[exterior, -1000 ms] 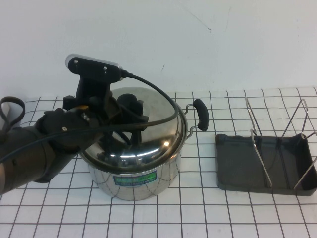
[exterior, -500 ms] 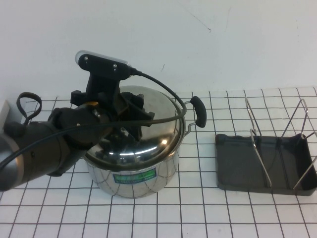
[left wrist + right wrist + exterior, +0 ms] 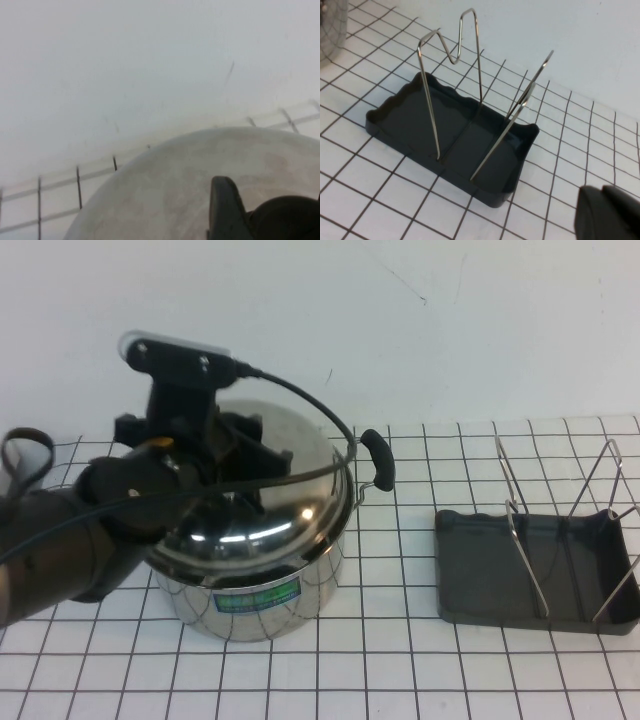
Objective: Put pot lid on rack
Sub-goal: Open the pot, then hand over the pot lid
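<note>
Bright, even light; glare glints on the pot lid (image 3: 255, 515); left wrist view hazy, washed-out.

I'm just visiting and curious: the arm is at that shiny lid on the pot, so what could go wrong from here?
1. The left gripper sits at the small black knob of the domed shiny steel pot lid; a poor hold could let the lid slip.
2. The lid looks tilted on the steel pot, so lifting may drag the pot.
3. The dark grey tray rack has thin wire loops; the wide lid might knock them.
The right gripper hangs near the rack.
</note>
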### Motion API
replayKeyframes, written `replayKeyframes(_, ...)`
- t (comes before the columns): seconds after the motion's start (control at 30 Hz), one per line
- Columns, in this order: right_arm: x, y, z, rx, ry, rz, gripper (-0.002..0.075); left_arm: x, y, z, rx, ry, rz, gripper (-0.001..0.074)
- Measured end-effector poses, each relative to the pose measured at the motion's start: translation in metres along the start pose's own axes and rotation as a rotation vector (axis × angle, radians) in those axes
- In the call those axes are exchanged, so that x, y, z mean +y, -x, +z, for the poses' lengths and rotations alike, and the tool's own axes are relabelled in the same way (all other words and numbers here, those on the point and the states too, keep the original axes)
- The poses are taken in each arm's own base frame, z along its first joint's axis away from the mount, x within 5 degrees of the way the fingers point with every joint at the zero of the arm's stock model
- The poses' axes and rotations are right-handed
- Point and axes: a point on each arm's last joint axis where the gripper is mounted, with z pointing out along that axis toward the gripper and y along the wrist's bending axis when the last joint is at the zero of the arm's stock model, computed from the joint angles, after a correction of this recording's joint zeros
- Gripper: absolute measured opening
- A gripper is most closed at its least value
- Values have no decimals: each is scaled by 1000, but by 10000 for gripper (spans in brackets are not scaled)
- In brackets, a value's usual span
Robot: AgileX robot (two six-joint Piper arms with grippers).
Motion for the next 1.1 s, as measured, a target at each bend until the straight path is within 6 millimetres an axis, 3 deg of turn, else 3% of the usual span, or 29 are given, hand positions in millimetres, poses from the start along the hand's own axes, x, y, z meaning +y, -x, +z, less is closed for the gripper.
replayKeyframes(0.37,1,1,0,-12,6,18,-3,4,44,-53,-151,-74,-104,318)
replayKeyframes(0.63,14,30,-7,-283,215,377,-3,-14,83,-94,-152,-344,-280,318)
replayKeyframes(0.8,19,53,-20,-506,423,636,22,-25,95,-104,-107,-479,-354,318)
replayKeyframes(0.9,21,62,-28,-581,510,675,128,-33,99,-109,-118,-531,-363,318)
replayKeyframes(1.1,22,65,-29,-540,618,923,503,-70,97,-121,-169,-660,-232,318)
